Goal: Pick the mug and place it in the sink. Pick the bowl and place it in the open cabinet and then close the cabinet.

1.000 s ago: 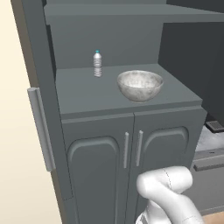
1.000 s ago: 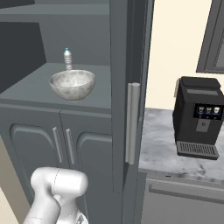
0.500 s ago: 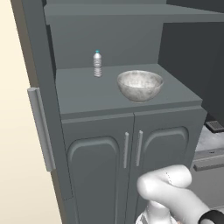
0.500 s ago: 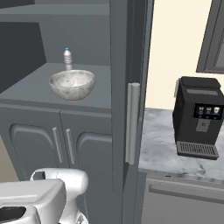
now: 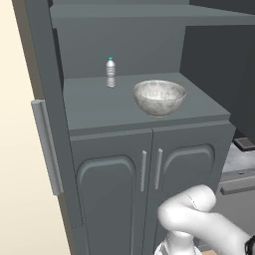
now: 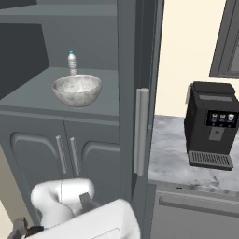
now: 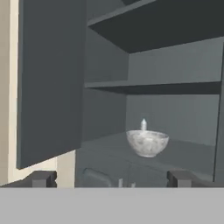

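Observation:
The speckled grey-white bowl (image 5: 159, 96) (image 6: 77, 89) (image 7: 147, 142) sits upright on the lower shelf of the tall dark grey cabinet (image 5: 99, 107) (image 6: 28, 93). Both upper doors stand open: the left door (image 5: 40, 99) (image 7: 50, 83) and the right door (image 6: 137, 70), each with a silver bar handle. My gripper (image 7: 113, 179) is open with nothing between its fingers. It hangs back from the cabinet, below shelf height, facing the bowl. The mug and the sink are out of view.
A small water bottle (image 5: 110, 72) (image 6: 72, 62) stands behind the bowl on the same shelf. Two arched lower doors (image 5: 149, 179) are shut. A black coffee machine (image 6: 212, 126) stands on the marble counter (image 6: 170, 158) to the right. More shelves (image 7: 166, 87) sit above.
My arm has risen a little and swung outward in front of the lower doors. The bowl, bottle and cabinet doors have not moved.

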